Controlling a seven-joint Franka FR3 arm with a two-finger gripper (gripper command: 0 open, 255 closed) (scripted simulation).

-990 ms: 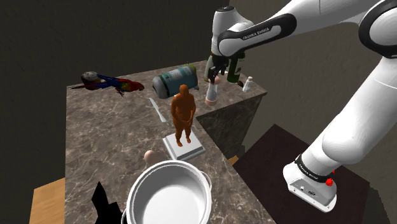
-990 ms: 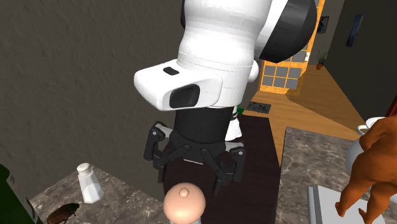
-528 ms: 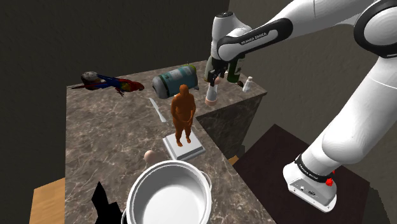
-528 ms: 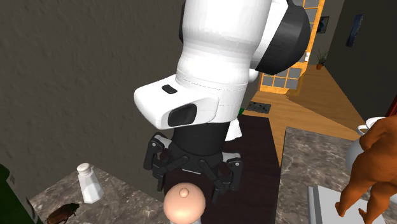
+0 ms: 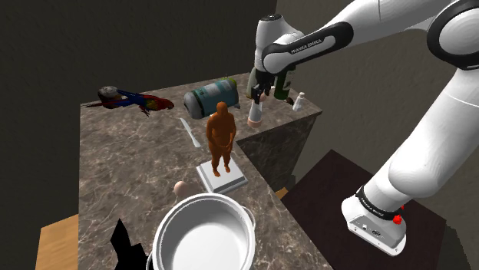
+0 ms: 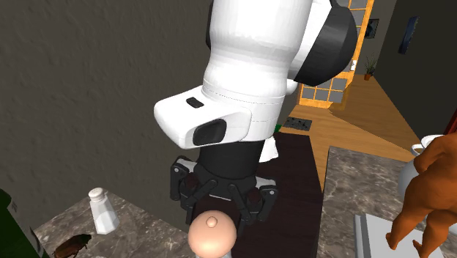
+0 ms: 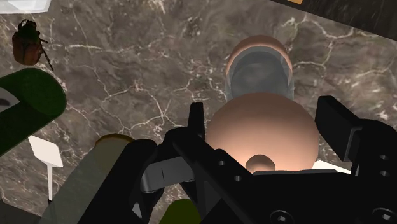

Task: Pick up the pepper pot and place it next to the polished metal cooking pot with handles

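Jaws straddle the pepper pot [image 7: 262,135] dome, can't tell if clamped yet; grasp step, so next confirm squeeze, lift straight, carry beside the cooking pot [image 5: 178,227].

Around my dark veined-marble worktop [image 5: 130,161] stand rough dark walls [image 6: 88,73]; a wooden floor [image 6: 388,124] runs off towards an orange-framed glazed door [image 6: 326,84].

pepper pot [image 6: 212,238] cut off at second exterior view's bottom edge, cooking pot [image 5: 203,242] at shoulder view's
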